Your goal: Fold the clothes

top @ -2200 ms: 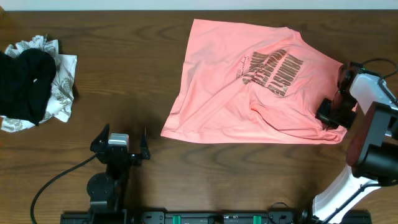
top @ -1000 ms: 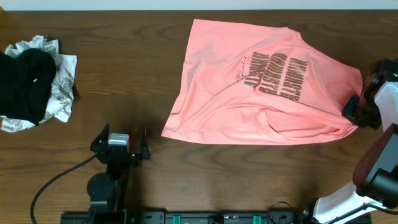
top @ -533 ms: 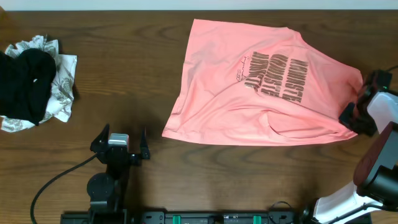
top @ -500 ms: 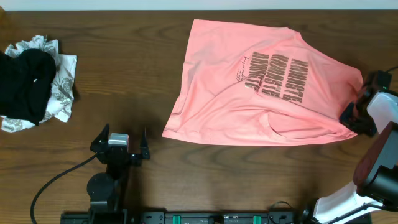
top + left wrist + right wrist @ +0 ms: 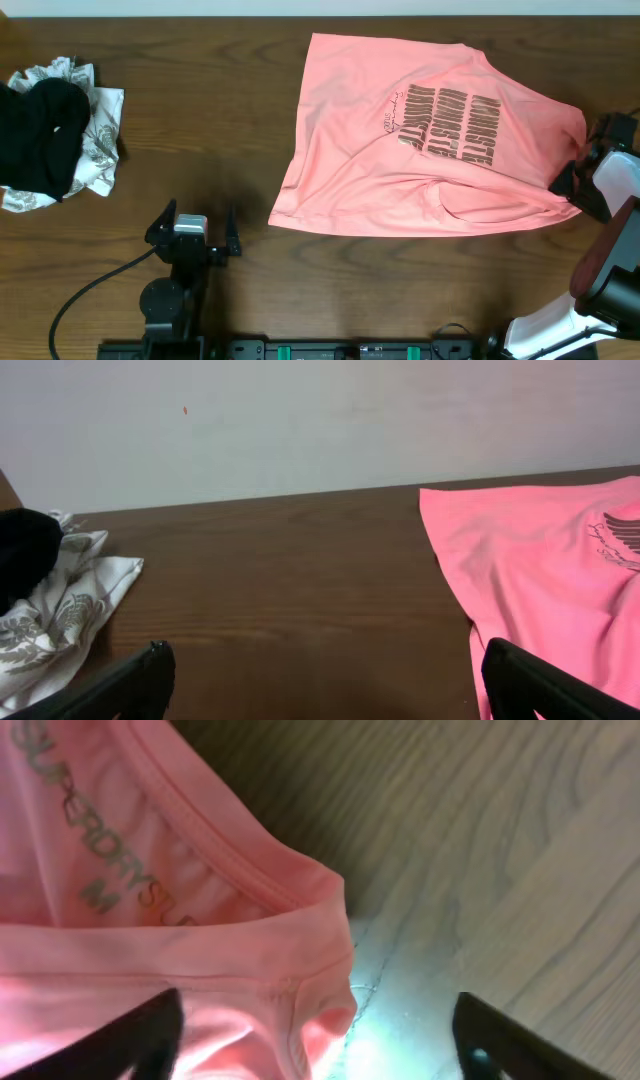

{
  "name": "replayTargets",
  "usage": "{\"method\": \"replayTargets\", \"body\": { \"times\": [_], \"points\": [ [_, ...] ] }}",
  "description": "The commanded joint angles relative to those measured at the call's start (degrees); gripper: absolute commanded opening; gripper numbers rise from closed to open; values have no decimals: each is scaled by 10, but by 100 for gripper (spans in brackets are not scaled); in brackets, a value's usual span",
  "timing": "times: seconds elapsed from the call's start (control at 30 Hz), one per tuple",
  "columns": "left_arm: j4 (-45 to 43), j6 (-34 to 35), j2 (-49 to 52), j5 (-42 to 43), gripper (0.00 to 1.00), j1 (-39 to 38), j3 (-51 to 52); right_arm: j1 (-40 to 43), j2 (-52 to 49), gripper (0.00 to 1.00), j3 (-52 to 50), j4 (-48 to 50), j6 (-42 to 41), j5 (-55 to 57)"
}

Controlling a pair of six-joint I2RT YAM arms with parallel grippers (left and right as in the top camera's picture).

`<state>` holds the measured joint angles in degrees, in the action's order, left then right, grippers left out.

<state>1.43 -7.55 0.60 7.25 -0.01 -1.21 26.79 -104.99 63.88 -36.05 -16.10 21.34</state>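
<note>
Landmark for this entry: the T-shirt (image 5: pixel 400 150).

Position: the salmon-pink T-shirt lies spread and a little creased on the right half of the table (image 5: pixel 200 100), with its block lettering (image 5: pixel 445 125) facing up.

Edges:
- The shirt's far edge runs close along the table's far edge.
- Its left edge slants down to a corner on the near-left side.
- Its near hem is wavy, with one raised fold.
- Its right end reaches the right gripper (image 5: pixel 578 188).

Right gripper: in the wrist view we see the two fingers standing wide apart. The shirt's neckband (image 5: pixel 250 870) lies between them on the wood, and neither finger presses it. We read it as open and holding nothing. Grey print (image 5: pixel 100 850) shows inside the neck.

Left gripper (image 5: pixel 320 685): it sits near-left of the shirt and well apart from it. The fingers are spread fully with only bare wood between them.

Open room:
- A broad stretch of bare wood lies left of the shirt.
- A narrower bare strip lies along its near hem.
- We see little room beyond its far edge or its right end.

Counts:
- One T-shirt.
- Two grippers.
- One black garment (image 5: pixel 40 135), well left of the shirt, lying on one white patterned cloth (image 5: pixel 100 130).
- One cable (image 5: pixel 90 285), trailing from the left arm.
</note>
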Motion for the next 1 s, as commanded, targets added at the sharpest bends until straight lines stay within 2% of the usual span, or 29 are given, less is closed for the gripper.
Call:
{"method": "replayTargets", "body": {
  "times": [0.0, 0.07, 0.33, 0.43, 0.5, 0.63, 0.8, 0.97],
  "points": [
    [19, -3, -4, 6, 98, 3, 10, 5, 9, 93, -3, 8, -2, 7],
    [19, -3, -4, 6, 98, 3, 10, 5, 14, 93, 4, 5, -1, -8],
    [17, -3, -4, 7, 98, 3, 10, 2, 94, 92, 60, -10, 94, -263],
    [9, -3, -4, 12, 98, 3, 10, -7, 139, 87, 68, -12, 115, -327],
    [-4, -3, -4, 57, 98, 3, 10, -17, 170, 83, 68, -12, 115, -369],
    [-22, 24, -4, 147, 98, 3, 3, -39, 208, 75, 68, -36, 140, -381],
    [-7, 79, 8, 149, 98, 3, -47, -72, 219, 75, 68, -64, 145, -381],
    [83, 79, 92, 149, 98, 3, -161, -90, 219, 75, 68, -101, 145, -381]
  ]
}}
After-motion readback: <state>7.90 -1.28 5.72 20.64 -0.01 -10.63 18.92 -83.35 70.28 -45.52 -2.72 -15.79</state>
